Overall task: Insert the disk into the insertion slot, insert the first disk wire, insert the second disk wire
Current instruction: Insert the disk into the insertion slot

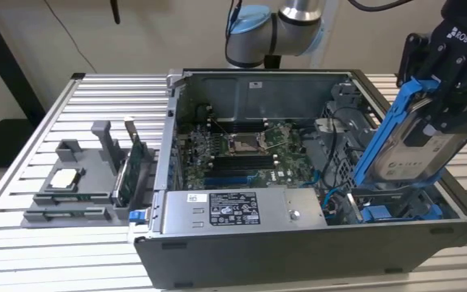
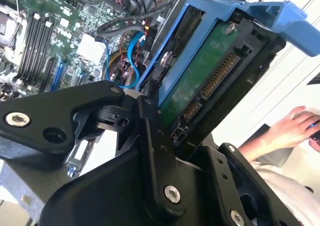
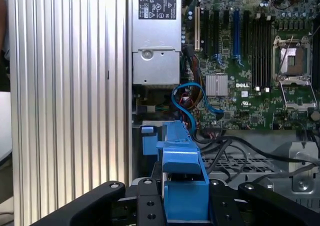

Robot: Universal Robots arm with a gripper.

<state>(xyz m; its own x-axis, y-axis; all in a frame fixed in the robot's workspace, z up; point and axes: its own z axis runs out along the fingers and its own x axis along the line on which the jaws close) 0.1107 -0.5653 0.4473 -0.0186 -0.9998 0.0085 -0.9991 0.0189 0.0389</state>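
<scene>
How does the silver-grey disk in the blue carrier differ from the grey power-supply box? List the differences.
The silver-grey rectangular disk stands steeply tilted, gripped by the black claw; the grey metal power-supply box lies flat in the dark grey computer case. The disk wears a bright blue plastic frame; the box is bare metal. Both are grey, rectangular and carry a label.

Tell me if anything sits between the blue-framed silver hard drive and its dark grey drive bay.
Nothing visible does. The black gripper holds the blue-framed silver disk tilted above the dark grey insertion slot; thin blue cables lie beside it.
</scene>
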